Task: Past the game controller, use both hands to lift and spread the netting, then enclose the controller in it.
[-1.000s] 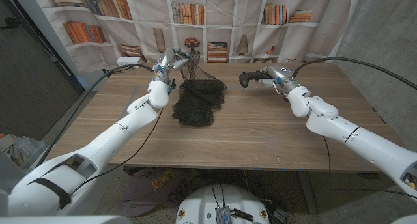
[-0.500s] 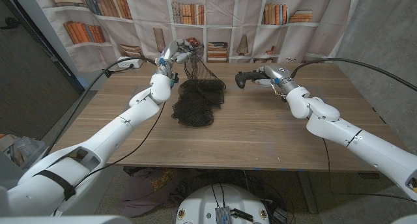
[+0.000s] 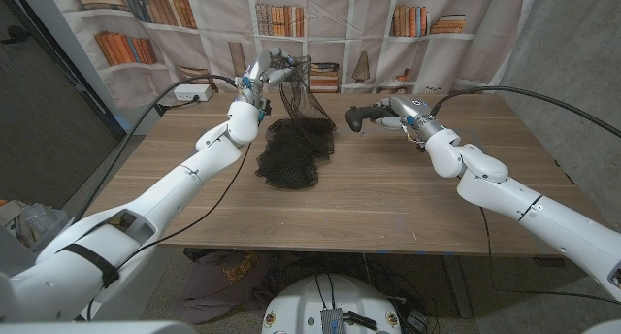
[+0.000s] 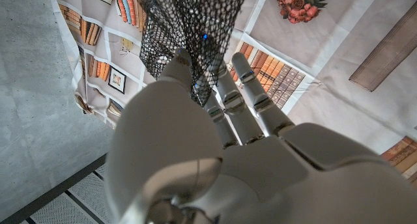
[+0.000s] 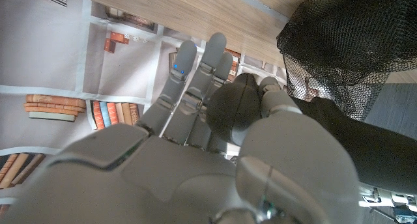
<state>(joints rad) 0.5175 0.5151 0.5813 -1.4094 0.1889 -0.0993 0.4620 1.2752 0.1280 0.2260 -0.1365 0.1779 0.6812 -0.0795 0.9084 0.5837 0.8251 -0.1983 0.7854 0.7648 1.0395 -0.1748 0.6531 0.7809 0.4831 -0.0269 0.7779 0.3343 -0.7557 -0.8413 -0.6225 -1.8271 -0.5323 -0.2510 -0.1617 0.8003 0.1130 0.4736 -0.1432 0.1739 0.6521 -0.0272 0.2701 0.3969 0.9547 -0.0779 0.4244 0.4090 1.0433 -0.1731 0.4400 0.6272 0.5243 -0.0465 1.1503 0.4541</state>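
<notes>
compared with a second ago, the left hand (image 3: 264, 74) has risen higher at the far edge of the surface (image 3: 388, 193), its fingers (image 4: 195, 87) pinching a corner of the black netting (image 3: 291, 145) so that one strip now hangs taut while the bulk remains heaped on the wood. the right hand (image 3: 380, 116) has shifted slightly toward the netting and holds a dark object that appears to be the game controller (image 5: 233, 105), fingers curled around it. judged from this, the lift has started one-handed; spreading and enclosing are not yet done.
</notes>
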